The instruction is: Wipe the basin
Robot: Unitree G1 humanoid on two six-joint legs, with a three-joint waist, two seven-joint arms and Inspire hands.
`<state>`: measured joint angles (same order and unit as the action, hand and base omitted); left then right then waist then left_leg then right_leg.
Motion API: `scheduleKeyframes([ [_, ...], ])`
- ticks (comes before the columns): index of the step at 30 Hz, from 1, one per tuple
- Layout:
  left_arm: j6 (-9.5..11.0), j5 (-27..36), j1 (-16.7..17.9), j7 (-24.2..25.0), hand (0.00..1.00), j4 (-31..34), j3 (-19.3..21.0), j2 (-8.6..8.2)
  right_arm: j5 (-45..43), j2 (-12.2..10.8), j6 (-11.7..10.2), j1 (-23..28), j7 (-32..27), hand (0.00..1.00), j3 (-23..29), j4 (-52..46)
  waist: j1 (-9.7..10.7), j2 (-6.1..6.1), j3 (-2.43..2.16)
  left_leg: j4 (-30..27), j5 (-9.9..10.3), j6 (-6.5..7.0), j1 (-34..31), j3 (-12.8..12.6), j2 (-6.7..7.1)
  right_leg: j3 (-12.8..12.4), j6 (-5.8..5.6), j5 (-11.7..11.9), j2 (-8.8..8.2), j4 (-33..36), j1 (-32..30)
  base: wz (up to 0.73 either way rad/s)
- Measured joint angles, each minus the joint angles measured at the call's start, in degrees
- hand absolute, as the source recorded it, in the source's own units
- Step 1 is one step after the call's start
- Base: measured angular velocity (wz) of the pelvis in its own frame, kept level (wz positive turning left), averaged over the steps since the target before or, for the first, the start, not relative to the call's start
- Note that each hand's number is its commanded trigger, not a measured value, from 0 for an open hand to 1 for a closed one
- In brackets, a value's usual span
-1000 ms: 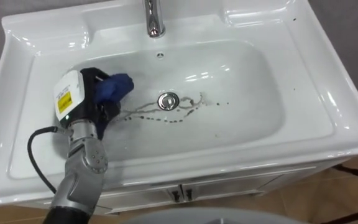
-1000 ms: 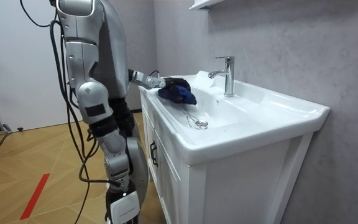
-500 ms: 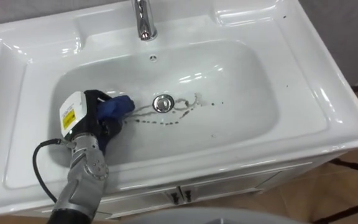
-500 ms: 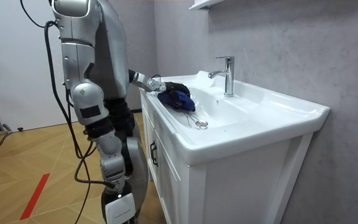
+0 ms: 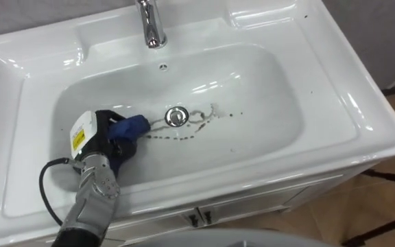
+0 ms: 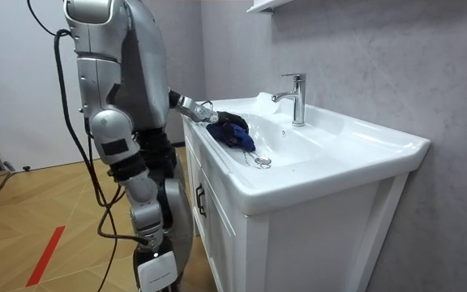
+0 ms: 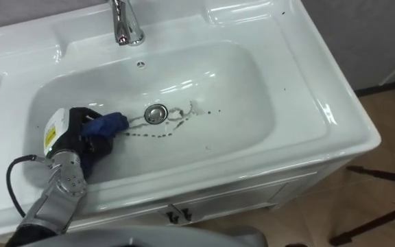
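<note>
Left hand [image 5: 100, 141] clamped on the blue cloth [image 5: 132, 127], down in the basin [image 5: 273, 96], just left of the drain [image 5: 176, 116], dark streaks [image 5: 204, 118] around it.

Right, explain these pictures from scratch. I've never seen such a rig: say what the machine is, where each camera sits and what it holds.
This is a two-legged humanoid robot with two arms and fingered hands. Two pictures come from cameras in its head, looking down; the third, from a camera standing in the room, shows it upright at a white cabinet carrying a white ceramic basin. A chrome tap stands at the basin's back; a round metal drain sits in the bottom, with dark dirty streaks beside it. The left hand is curled round a crumpled blue cloth down in the bowl, left of the drain. The right hand hangs low at its side.
</note>
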<state>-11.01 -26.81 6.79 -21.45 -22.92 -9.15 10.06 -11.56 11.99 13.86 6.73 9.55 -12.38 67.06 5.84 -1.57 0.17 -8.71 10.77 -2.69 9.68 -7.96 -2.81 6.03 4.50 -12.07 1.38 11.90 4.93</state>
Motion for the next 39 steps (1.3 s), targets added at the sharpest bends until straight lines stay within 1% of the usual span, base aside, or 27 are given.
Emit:
scheduleKeyframes([
  [4, 0.17, 0.27, -0.60, 2.22, 1.00, -0.29, 0.23, 0.01, -0.25, -0.06, -0.01, 0.01, 0.03, 0.00, 1.40, -0.14, 0.01, 0.20, 0.04, 0.08, 0.00, 0.00, 0.03, -0.01, 0.07, -0.37, -0.01, -0.01, -0.02, -0.03, -0.06, -0.03],
  [6, 0.30, 0.27, -1.00, 2.95, 1.00, -0.70, 0.23, 0.00, -0.26, -0.08, 0.00, 0.04, 0.03, 0.00, 2.03, -0.17, 0.02, 0.28, 0.04, 0.08, 0.00, 0.00, 0.05, -0.67, 0.07, -0.47, -0.03, -0.02, -0.03, -0.06, -0.12, 0.00],
  [7, 0.31, 0.25, -1.19, 3.27, 1.00, -0.82, 0.31, 0.00, -0.33, -0.08, 0.01, 0.07, 0.11, 0.00, 2.42, -0.21, 0.04, 0.30, 0.03, 0.07, 0.00, 0.00, 0.08, -1.56, 0.05, -0.55, -0.03, -0.02, -0.03, -0.06, -0.15, 0.00],
  [10, 0.06, 0.34, -3.25, 4.88, 1.00, -2.23, 0.38, 0.00, -1.32, -0.07, 0.18, -0.06, 0.84, 0.00, 2.54, -0.35, 0.02, 0.27, -0.01, 0.06, 0.00, 0.00, 0.06, -1.79, 0.02, -0.60, -0.04, -0.01, 0.00, -0.05, -0.41, -0.01],
  [11, 0.06, 0.35, -4.10, 5.41, 1.00, -3.22, 0.43, -0.01, -1.76, -0.07, 0.44, -0.16, 1.07, 0.00, 2.57, -0.52, -0.02, 0.20, -0.06, 0.05, 0.00, 0.00, 0.04, -2.38, -0.01, -0.78, -0.04, -0.01, 0.03, -0.04, -0.64, -0.06],
  [13, 0.01, 0.35, -4.97, 6.06, 1.00, -4.18, 0.74, -0.01, -2.46, -0.09, 0.64, -0.48, 1.13, 0.00, 2.57, -0.56, 0.03, -0.04, -0.19, 0.06, 0.00, 0.00, -0.03, -2.99, -0.07, -1.01, -0.04, -0.01, 0.07, -0.04, -0.90, -0.09],
  [15, -0.16, 0.38, -5.57, 6.85, 1.00, -5.04, 1.07, -0.01, -2.42, -0.09, 0.77, -0.41, 1.04, 0.00, 2.63, -0.55, 0.19, -0.23, -0.30, 0.06, 0.00, 0.00, 0.05, -3.03, -0.08, -1.16, -0.03, 0.00, 0.11, 0.30, -0.90, -0.07],
  [17, -0.74, 1.16, -6.78, 7.63, 1.00, -5.95, 1.21, -0.01, -2.24, -0.09, 1.30, -0.34, 0.98, 0.00, 2.51, -0.55, 0.26, -0.38, -0.22, 0.05, 0.00, 0.00, 0.13, -3.03, -0.17, -1.44, -0.03, 0.00, 0.19, 0.66, -1.04, -0.06],
  [20, -0.83, 1.63, -8.09, 8.10, 1.00, -7.85, 1.16, -0.02, -2.16, -0.10, 1.41, -0.20, 0.69, 0.00, 2.43, -0.55, 0.21, -0.53, -0.14, 0.12, 0.02, 0.01, 0.50, -3.19, -0.30, -1.68, 0.00, 0.01, 0.37, 0.68, -0.84, -0.04],
  [21, -0.84, 2.15, -8.52, 8.14, 1.00, -8.74, 1.22, -0.01, -1.97, -0.12, 1.46, -0.17, 0.47, 0.00, 2.43, -0.51, 0.11, -0.58, -0.12, 0.14, 0.02, 0.01, 0.85, -3.40, -0.38, -2.55, 0.06, 0.03, 0.62, 0.69, -0.73, -0.21],
  [23, -0.96, 2.62, -8.81, 8.21, 1.00, -9.52, 1.28, -0.01, -1.98, -0.10, 1.52, -0.21, 0.43, 0.00, 2.45, -0.55, 0.24, -0.66, -0.11, 0.11, 0.02, 0.01, 1.11, -3.95, -0.46, -3.01, 0.16, 0.07, 0.73, 0.68, -0.64, -0.16],
  [26, -0.86, 2.59, -10.03, 8.82, 1.00, -11.38, 1.11, -0.40, -2.13, -0.11, 2.14, 0.13, 0.66, 0.00, 2.49, -0.48, 0.87, -0.66, -0.10, 0.11, 0.02, 0.01, 1.28, -4.65, -0.48, -3.11, 0.17, 0.08, 0.73, 0.85, -0.58, 0.00],
  [29, -0.12, 2.60, -10.90, 9.44, 1.00, -13.68, 1.05, -0.43, -2.01, -0.22, 2.34, 0.19, 1.10, 0.00, 2.46, -0.22, 1.70, -0.61, -0.06, 0.21, 0.02, 0.01, 2.05, -4.75, -0.44, -3.21, 0.16, 0.08, 0.72, 0.72, 0.12, 0.00],
  [33, -0.02, 2.57, -11.80, 9.83, 1.00, -14.75, 0.64, -0.52, -1.56, -0.86, 2.53, 0.09, 1.43, 0.00, 2.50, 0.41, 2.37, -0.63, -0.05, 0.20, 0.03, 0.02, 2.06, -4.71, -0.42, -3.36, 0.14, 0.06, 0.73, 0.75, -0.03, -0.01],
  [34, -0.03, 2.54, -11.97, 10.06, 1.00, -14.77, 0.08, -0.53, -1.09, -0.99, 2.87, 0.19, 1.61, 0.00, 2.50, 0.55, 2.46, -0.67, -0.03, 0.19, 0.03, 0.02, 2.09, -4.76, -0.41, -3.48, 0.13, 0.06, 0.73, 0.77, -0.12, 0.00],
  [36, -0.20, 2.40, -12.33, 11.22, 1.00, -14.74, -0.14, -0.69, 0.07, -1.19, 3.63, 0.48, 1.62, 0.00, 2.51, 0.67, 2.78, -0.69, -0.02, 0.13, 0.03, 0.02, 1.97, -4.76, -0.40, -3.59, 0.10, 0.08, 0.74, 0.79, -0.18, 0.00],
  [37, -0.34, 2.40, -12.52, 11.69, 1.00, -14.76, -0.15, -0.72, 0.31, -1.24, 3.82, 0.49, 1.63, 0.00, 2.51, 0.91, 3.30, -0.74, 0.01, 0.09, 0.03, 0.02, 1.90, -4.76, -0.38, -3.68, 0.07, 0.10, 0.74, 0.78, -0.28, 0.00],
  [39, -1.13, 2.41, -13.18, 12.36, 1.00, -14.94, -0.22, -0.98, 0.53, -1.24, 3.88, 0.88, 1.70, 0.00, 2.56, 1.07, 4.01, -0.83, 0.05, 0.03, 0.03, 0.02, 1.80, -4.80, -0.36, -3.80, 0.01, 0.14, 0.72, 0.78, -0.31, 0.00],
])
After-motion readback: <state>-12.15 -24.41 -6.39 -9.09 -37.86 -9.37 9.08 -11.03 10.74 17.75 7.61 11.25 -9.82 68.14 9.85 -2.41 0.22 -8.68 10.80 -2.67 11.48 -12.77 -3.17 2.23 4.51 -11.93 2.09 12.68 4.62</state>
